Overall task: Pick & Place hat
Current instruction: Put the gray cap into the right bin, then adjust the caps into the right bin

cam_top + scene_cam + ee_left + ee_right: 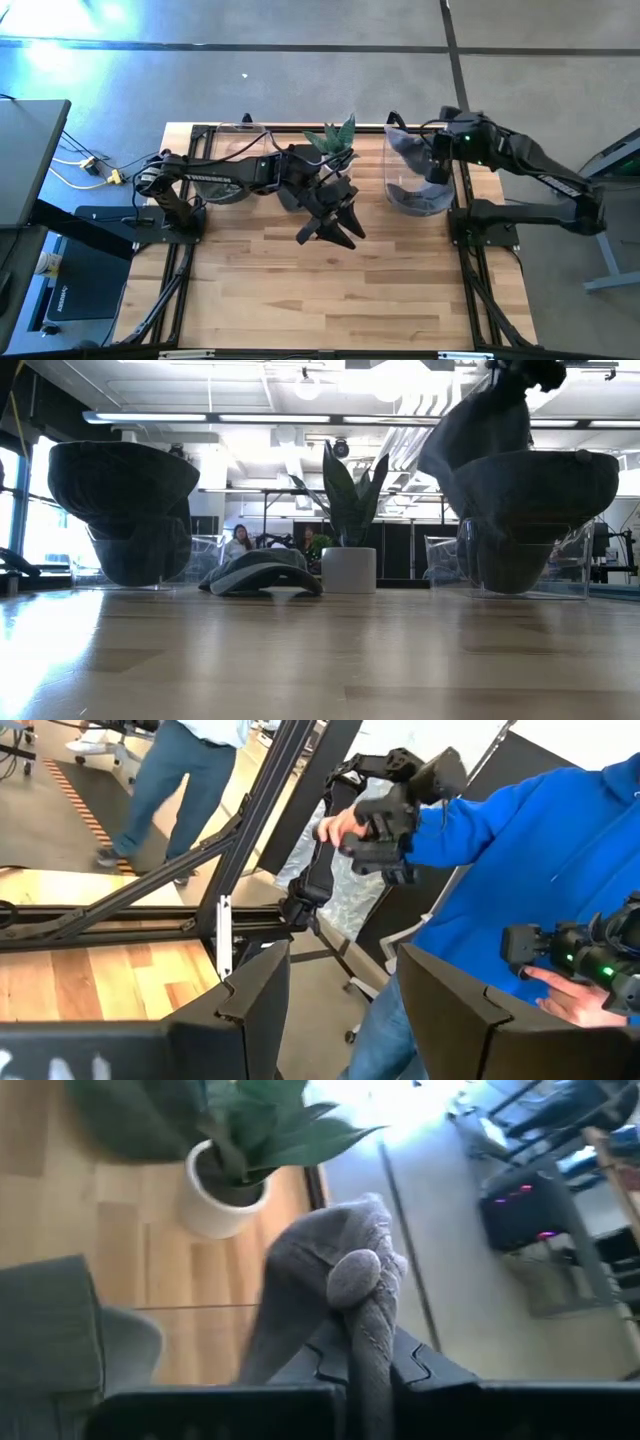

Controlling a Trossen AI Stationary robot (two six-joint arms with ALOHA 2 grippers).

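A grey cap [265, 572] lies brim-down on the table next to the potted plant; in the high view the cap [292, 195] is half hidden under my left arm. My left gripper [330, 232] [340, 1010] hovers open just near of it, touching nothing. My right gripper [437, 170] [370, 1380] is shut on a second grey cap [480, 425] [310, 1270], held over the caps stacked on the right clear stand [530, 510]. My right gripper pinches the cap's cloth between its two fingers close to the top button [352, 1275], a bunched fold [368, 1345] running back between them. The fingers come from above. The cap hangs slack below them, over the right stack; whether its lower edge touches the stack I cannot tell.
A potted plant [335, 135] [350, 510] stands at the table's far middle. A left clear stand [235, 175] [125, 510] carries more caps. Bare wood [330, 290] fills the near half. A person in a blue hoodie [500, 850] stands off the table's near side, holding controllers.
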